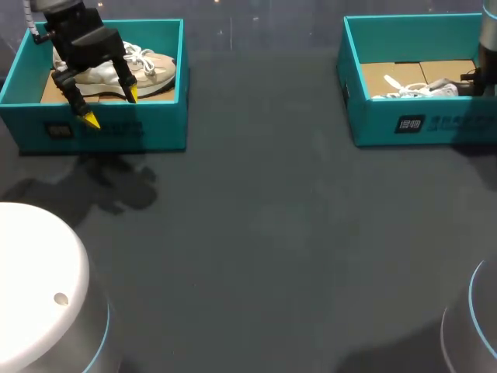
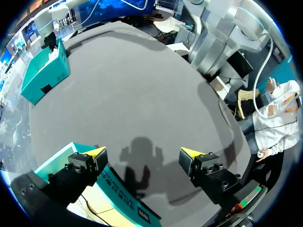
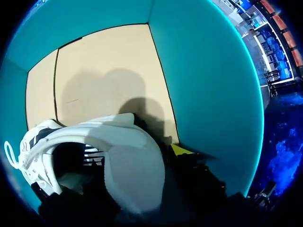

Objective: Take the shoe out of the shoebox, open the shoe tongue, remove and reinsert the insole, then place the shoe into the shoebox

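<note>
Left arm: enters from the far left corner, its left gripper (image 1: 112, 107) tilted down above the front wall of the left shoebox (image 1: 116, 128).
Left fingers: spread wide and released, yellow tips well apart with nothing between them; in the wrist view one tip hangs over the box's edge and the other over the bare desk (image 1: 272, 233).
Beige shoe: sits upright on the cardboard floor inside the left shoebox, laces up, just behind the left gripper.
Right arm: comes in at the right edge, the right gripper (image 1: 475, 80) lowered into the right shoebox (image 1: 419, 124).
Right grip: partly open and opening; the wrist view is filled by the heel.
White shoe (image 3: 128, 165): rests inside the right shoebox on its cardboard floor (image 3: 109, 71), heel close against the right gripper and near the teal side wall.
Boxes: both stand at the far side of the desk, well apart.
</note>
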You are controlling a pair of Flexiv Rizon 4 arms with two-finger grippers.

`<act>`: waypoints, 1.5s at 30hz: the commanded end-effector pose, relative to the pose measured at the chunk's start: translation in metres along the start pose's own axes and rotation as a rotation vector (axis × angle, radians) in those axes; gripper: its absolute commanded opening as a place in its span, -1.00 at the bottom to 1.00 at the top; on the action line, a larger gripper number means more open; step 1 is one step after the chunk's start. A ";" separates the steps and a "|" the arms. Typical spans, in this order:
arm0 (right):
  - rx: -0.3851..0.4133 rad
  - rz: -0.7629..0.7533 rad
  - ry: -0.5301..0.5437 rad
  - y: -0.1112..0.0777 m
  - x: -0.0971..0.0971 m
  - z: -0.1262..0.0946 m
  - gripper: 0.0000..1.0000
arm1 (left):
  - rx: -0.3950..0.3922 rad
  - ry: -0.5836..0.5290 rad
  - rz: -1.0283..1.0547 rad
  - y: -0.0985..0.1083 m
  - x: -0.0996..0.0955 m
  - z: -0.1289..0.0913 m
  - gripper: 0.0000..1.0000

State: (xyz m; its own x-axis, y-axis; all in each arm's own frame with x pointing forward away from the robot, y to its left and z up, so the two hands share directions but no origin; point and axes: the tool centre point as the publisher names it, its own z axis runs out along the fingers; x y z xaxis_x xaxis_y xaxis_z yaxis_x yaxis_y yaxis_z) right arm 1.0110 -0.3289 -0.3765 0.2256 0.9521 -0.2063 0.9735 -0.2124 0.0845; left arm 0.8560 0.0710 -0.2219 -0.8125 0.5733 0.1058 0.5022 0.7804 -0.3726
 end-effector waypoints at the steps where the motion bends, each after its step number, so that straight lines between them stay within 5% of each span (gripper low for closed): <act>1: -0.009 0.002 0.001 -0.002 0.001 -0.005 -0.02 | -0.002 0.000 0.000 0.000 0.000 0.000 1.00; 5: -0.017 0.004 0.012 -0.001 0.001 -0.015 0.29 | -0.002 0.000 0.000 0.000 0.000 0.000 1.00; 9: -0.016 0.013 0.012 0.000 0.003 -0.027 1.00 | -0.002 0.000 0.000 0.000 0.000 0.000 1.00; 17: -0.032 0.020 0.011 0.002 0.001 -0.051 1.00 | -0.002 0.000 0.000 0.000 0.000 0.000 1.00; 27: 0.003 -0.007 0.057 -0.005 0.008 -0.116 1.00 | -0.002 0.000 0.000 0.000 0.000 0.000 1.00; 38: -0.003 -0.061 0.083 -0.037 0.022 -0.193 1.00 | -0.002 0.000 0.000 0.000 0.000 0.000 1.00; 45: -0.019 -0.072 0.077 -0.062 0.028 -0.221 1.00 | -0.002 0.000 0.000 0.000 0.000 0.000 1.00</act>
State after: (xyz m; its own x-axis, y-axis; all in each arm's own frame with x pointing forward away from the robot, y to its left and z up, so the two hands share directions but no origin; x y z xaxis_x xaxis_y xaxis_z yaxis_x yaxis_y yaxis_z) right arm 0.9670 -0.2457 -0.1858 0.1503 0.9799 -0.1314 0.9880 -0.1440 0.0562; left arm 0.8560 0.0710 -0.2219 -0.8125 0.5733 0.1057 0.5021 0.7804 -0.3726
